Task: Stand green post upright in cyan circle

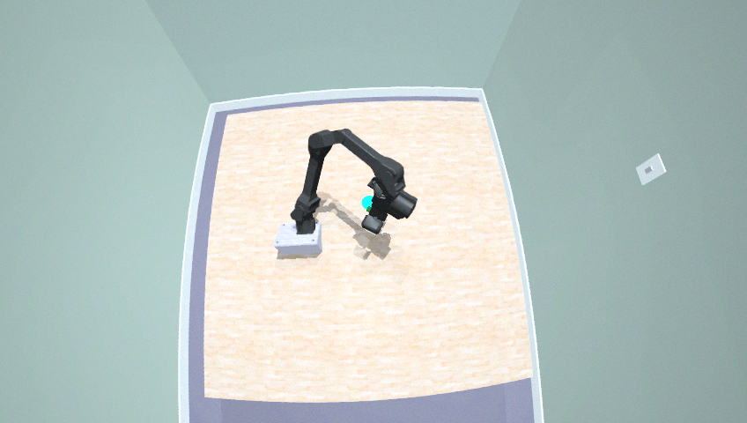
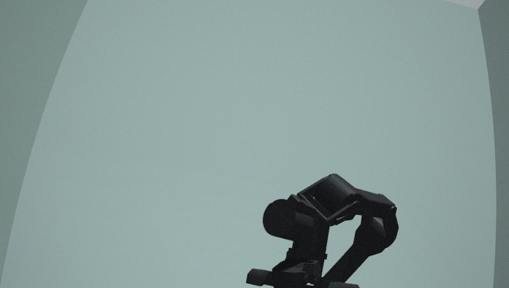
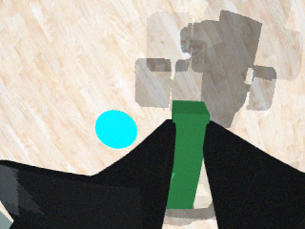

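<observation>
The green post (image 3: 187, 162) is clamped between the two black fingers of my gripper (image 3: 189, 129) in the wrist view. Its length runs from the fingertips back toward the bottom of that view. In the top view only a small green bit (image 1: 368, 209) shows beside the gripper, the rest being hidden by it. The gripper holds the post above the floor, its shadow falling apart from it. The cyan circle (image 1: 366, 202) (image 3: 116, 129) lies flat on the floor, to the left of the fingertips in the wrist view. The exterior view shows neither post nor circle.
The arm's pale base block (image 1: 298, 239) stands to the left of the circle in the top view. The wooden floor (image 1: 366, 324) has a pale raised border. The arm (image 2: 374, 228) arches over from the base to the gripper.
</observation>
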`<state>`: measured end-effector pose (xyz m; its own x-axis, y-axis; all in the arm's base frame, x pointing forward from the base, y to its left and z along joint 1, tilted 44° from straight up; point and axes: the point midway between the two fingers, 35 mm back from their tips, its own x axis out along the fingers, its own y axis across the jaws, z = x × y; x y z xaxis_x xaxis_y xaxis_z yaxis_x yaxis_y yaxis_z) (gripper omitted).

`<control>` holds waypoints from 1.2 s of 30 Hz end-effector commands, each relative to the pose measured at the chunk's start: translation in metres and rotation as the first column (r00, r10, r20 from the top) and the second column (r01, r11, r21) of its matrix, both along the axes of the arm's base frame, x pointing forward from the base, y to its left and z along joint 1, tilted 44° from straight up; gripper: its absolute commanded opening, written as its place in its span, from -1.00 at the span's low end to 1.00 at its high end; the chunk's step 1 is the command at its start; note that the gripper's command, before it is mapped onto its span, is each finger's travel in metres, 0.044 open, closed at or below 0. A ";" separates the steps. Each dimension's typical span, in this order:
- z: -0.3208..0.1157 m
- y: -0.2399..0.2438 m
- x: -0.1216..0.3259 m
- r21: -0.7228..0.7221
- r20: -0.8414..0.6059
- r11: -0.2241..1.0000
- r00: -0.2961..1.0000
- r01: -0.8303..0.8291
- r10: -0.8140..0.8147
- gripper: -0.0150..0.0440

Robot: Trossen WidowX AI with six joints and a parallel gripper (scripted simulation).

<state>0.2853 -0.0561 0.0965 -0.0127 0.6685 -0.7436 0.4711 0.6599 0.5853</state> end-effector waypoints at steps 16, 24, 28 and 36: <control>0.040 0.044 -0.017 0.017 0.042 0.999 0.998 -0.051 0.051 -0.42; 0.055 0.061 -0.027 0.023 0.062 0.997 0.995 -0.076 0.074 -0.42; 0.062 0.070 -0.032 0.026 0.072 0.996 0.994 -0.088 0.086 -0.42; 0.070 0.079 -0.039 0.029 0.083 0.994 0.992 -0.102 0.100 -0.42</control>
<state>0.2504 0.0195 0.1650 -0.0174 0.6873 -0.7262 0.3474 0.6852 0.6401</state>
